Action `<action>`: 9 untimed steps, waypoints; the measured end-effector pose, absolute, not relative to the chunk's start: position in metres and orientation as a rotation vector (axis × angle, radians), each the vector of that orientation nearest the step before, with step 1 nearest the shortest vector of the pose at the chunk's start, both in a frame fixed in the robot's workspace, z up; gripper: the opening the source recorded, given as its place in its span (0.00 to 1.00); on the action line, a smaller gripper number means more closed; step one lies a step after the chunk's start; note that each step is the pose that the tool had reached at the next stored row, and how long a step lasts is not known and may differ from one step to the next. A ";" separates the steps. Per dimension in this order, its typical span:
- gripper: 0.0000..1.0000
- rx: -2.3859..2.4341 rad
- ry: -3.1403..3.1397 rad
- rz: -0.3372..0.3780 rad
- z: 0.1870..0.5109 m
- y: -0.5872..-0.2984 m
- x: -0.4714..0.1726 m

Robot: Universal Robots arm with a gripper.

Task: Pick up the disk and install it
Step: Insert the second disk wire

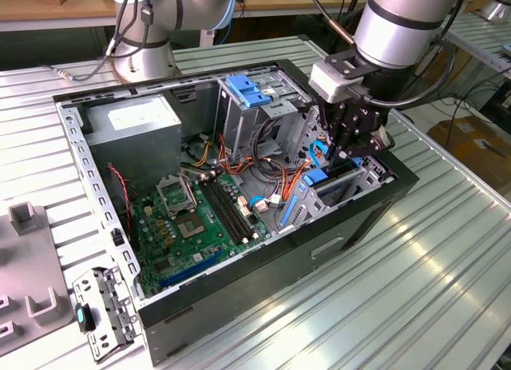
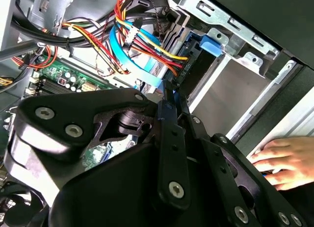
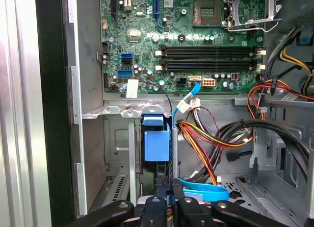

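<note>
One arm at work: my gripper (image 1: pixel 349 150) hangs low over the front drive bay of the open computer case (image 1: pixel 72 138), at the exterior view's right.
Disk: I take the blue-railed block (image 3: pixel 157 138) standing on edge in the bay slot for the disk. It sits just beside the case's front wall and directly below the gripper, with its blue end piece toward the first wrist camera. In the exterior view its blue carrier (image 1: pixel 322 178) shows just under the gripper.
Pincer: it is almost together, but I cannot tell from these views whether it is clamped on the disk.
Step in hand: seating the disk in its bay, by my judgement. The pickup looks finished.
Doing it well: I would keep the disk square to the slot so that both rails run in the guides. I would press straight along the slot and go slowly.
Cables: the bundle of coloured wires (image 3: pixel 216 138) and the flat blue data cable (image 3: pixel 203 190) lie just beside the slot. I would keep them from getting pinched.
Person: a hand (image 2: pixel 282 163) rests outside the case near the bay in the second wrist view, which is one more reason to go gently.
Hidden: the gripper's black body (image 2: pixel 147 178) covers the contact point in that view. The disk's label and silver face are not visible to me. How deep the disk sits, I cannot judge.
Elsewhere: the motherboard (image 3: pixel 196 40) and the grey power-supply box (image 1: pixel 132 126) lie well apart from the work.
</note>
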State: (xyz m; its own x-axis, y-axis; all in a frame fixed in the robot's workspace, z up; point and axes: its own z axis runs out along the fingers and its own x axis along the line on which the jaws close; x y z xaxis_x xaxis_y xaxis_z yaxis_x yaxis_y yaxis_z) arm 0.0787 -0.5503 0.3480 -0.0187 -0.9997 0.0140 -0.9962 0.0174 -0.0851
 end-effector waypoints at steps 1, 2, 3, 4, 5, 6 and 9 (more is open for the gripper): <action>0.16 -2.165 2.205 -0.109 0.348 -0.550 0.079; 0.16 -2.165 2.205 -0.109 0.348 -0.551 0.079; 0.16 -2.165 2.205 -0.109 0.347 -0.551 0.079; 0.16 -2.165 2.205 -0.109 0.347 -0.551 0.079; 0.16 -2.165 2.205 -0.109 0.347 -0.551 0.079; 0.16 -2.165 2.205 -0.109 0.346 -0.551 0.079; 0.16 -2.165 2.205 -0.110 0.343 -0.552 0.079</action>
